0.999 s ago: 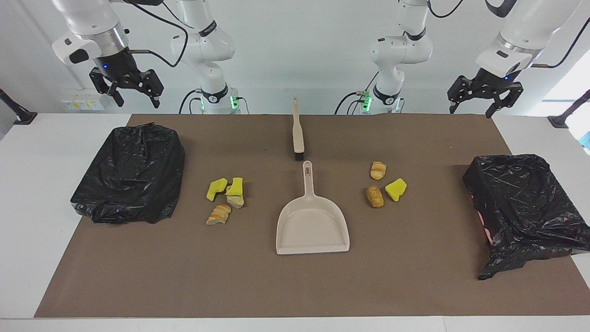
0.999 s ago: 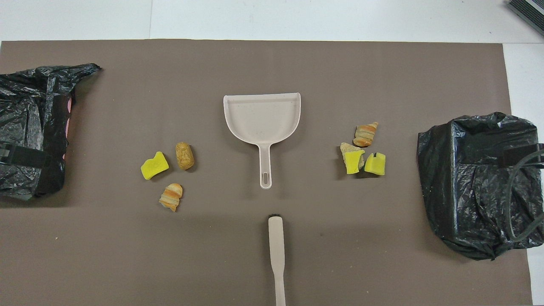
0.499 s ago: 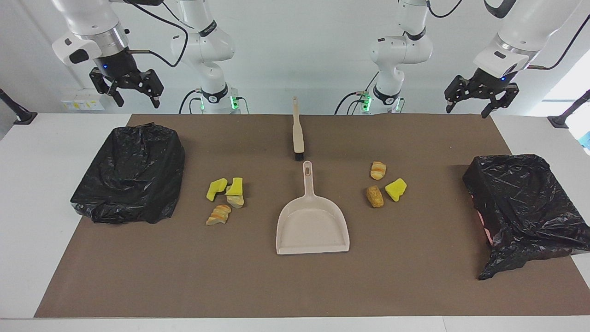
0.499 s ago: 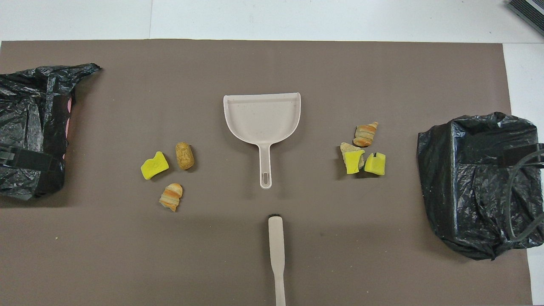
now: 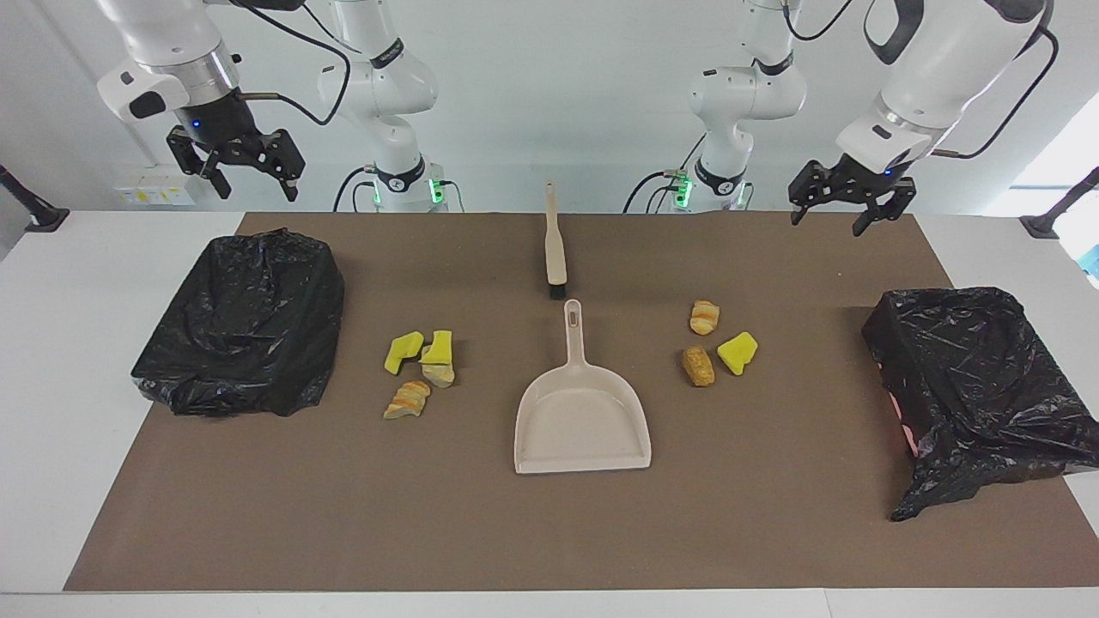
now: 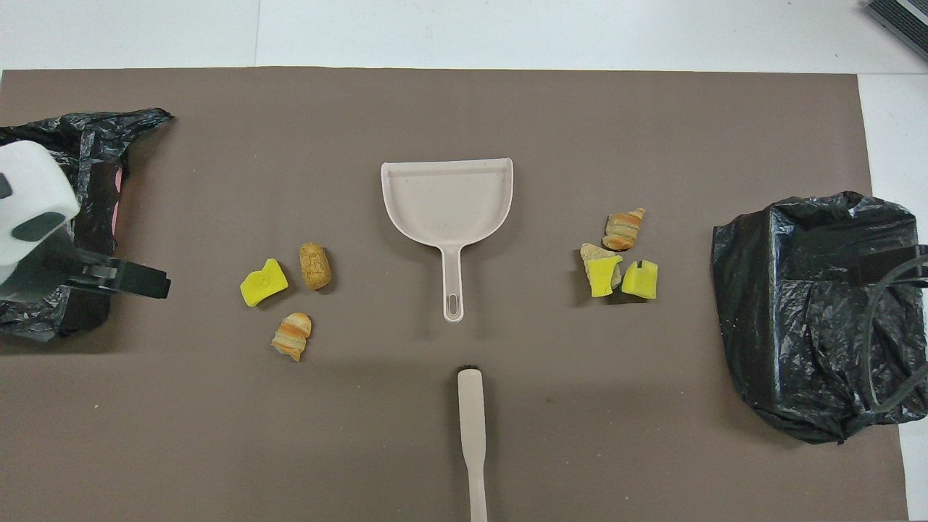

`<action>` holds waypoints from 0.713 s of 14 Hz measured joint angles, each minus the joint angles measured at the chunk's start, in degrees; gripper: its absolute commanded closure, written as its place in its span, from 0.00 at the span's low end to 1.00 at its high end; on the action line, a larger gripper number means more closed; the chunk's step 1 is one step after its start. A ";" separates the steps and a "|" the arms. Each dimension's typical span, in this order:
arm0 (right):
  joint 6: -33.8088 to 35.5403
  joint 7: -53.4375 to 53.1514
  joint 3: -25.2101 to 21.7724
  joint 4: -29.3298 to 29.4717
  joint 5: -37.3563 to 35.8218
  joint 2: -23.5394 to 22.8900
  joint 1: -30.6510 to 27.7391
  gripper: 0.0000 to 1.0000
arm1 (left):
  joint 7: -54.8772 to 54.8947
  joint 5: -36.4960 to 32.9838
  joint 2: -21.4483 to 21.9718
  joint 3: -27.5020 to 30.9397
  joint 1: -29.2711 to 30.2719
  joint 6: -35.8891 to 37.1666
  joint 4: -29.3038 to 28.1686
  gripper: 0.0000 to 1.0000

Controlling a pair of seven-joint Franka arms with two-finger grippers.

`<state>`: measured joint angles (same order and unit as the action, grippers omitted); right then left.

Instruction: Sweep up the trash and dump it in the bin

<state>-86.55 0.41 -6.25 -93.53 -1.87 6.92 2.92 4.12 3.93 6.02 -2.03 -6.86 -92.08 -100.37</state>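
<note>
While both arms hang raised above the robots' edge of the table, the sweeping tools lie untouched on the brown mat (image 5: 773, 532). The left gripper (image 5: 846, 202) hovers over the mat's edge near the left arm's end, fingers spread and holding nothing; in the overhead view its body covers part of the bin there. The right gripper (image 5: 236, 167) waits high above the right arm's end, likewise spread and empty.

A beige dustpan (image 5: 582, 421) rests flat at mid-table, its handle pointing toward the robots. A beige brush (image 5: 555, 245) lies in line with that handle, just nearer to the robots, apart from it, its dark bristle end toward the pan.

The trash lies in two loose clusters flanking the dustpan. Toward the left arm's end: a croissant-like piece (image 5: 704, 317), a tan bread lump (image 5: 698, 366) and a yellow sponge wedge (image 5: 737, 353), close together but separate. Toward the right arm's end: two yellow wedges (image 5: 403, 350) (image 5: 440, 347), a pale lump (image 5: 440, 375) touching the second wedge, and a striped pastry piece (image 5: 407, 400) just beside it.

Two bins lined with black bags stand at the table's ends: one (image 5: 979, 395) toward the left arm, one (image 5: 245, 322) toward the right.
</note>
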 measured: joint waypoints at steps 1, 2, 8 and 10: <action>0.00 0.00 0.00 0.00 0.00 0.00 0.00 0.00 | -2.64 0.01 0.09 -0.09 -1.74 -1.53 -1.21 0.00; 0.00 0.00 0.00 -0.01 0.00 0.00 0.00 0.00 | -5.46 0.01 0.20 -0.16 -3.56 -3.04 -2.41 0.00; 0.00 0.00 -0.04 -0.05 0.00 0.00 -0.03 0.00 | -20.25 0.03 3.26 -0.62 -12.64 -12.20 -11.37 0.00; 0.00 0.00 -0.04 -0.06 0.00 0.00 -0.03 0.00 | -23.57 0.03 4.33 -0.90 -14.88 -13.41 -13.35 0.00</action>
<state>-86.55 0.41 -6.29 -93.59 -1.87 6.92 2.89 -19.45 3.95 10.34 -2.93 -21.73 -105.49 -113.72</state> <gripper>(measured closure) 0.000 0.000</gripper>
